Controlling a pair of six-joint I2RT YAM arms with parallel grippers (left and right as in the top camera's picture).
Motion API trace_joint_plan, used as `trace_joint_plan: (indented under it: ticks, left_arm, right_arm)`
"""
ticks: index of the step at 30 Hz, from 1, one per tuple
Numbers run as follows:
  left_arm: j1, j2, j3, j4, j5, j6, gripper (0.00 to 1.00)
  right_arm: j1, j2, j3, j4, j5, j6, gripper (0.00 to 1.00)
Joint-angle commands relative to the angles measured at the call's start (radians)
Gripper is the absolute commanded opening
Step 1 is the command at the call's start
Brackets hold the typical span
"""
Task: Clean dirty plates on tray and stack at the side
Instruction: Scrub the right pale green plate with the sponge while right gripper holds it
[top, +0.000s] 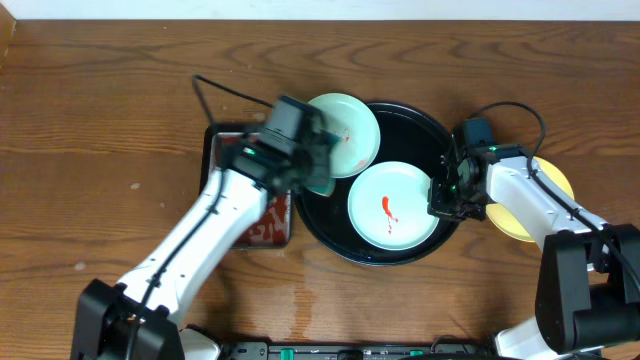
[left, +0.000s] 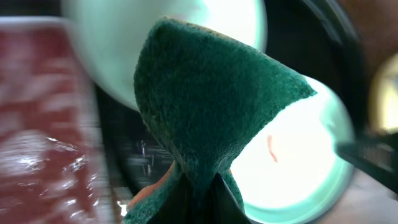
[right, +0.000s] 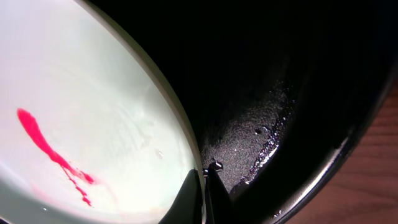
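A glossy black tray (top: 415, 130) sits at mid-table. Inside it lies a mint plate (top: 392, 205) with a red smear (right: 50, 152). My right gripper (top: 445, 200) is shut on that plate's right rim, one finger above and one below (right: 204, 186). A second mint plate (top: 345, 133) rests over the tray's upper-left rim, with faint red marks. My left gripper (top: 312, 160) hovers between the two plates, shut on a folded dark green sponge (left: 205, 106). A pale yellow plate (top: 556, 182) lies on the table right of the tray, partly under my right arm.
A small rectangular red-stained tray (top: 270, 225) lies left of the black tray, mostly under my left arm. A black cable (top: 215, 90) loops behind it. Wet patches shine on the wood near the front edge (top: 300, 300).
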Motion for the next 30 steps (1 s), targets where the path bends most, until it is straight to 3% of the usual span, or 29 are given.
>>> trace_joint_plan:
  ticks: [1,6,16,25,30]
  left_arm:
    - [-0.088,0.032,0.016,0.047,0.021,-0.116,0.07]
    - [-0.195,0.136,0.016,0.141,0.023,-0.26,0.07]
    - [-0.348,0.34,0.016,0.297,0.069,-0.291,0.07]
    - [-0.3,0.388,0.016,0.131,-0.143,-0.291,0.07]
    - [-0.218,0.388,0.017,0.112,-0.116,-0.298,0.07]
  right_arm:
    - [0.013,-0.004,-0.021,0.002,0.006,0.004,0.01]
    - [0.013,-0.004,-0.042,0.009,0.005,0.004,0.01]
    - [0.013,-0.004,-0.05,0.011,0.005,0.004,0.01]
    - [0.013,-0.004,-0.05,0.011,0.006,0.003,0.01]
    - [0.013,-0.004,-0.05,0.007,0.005,0.003,0.01]
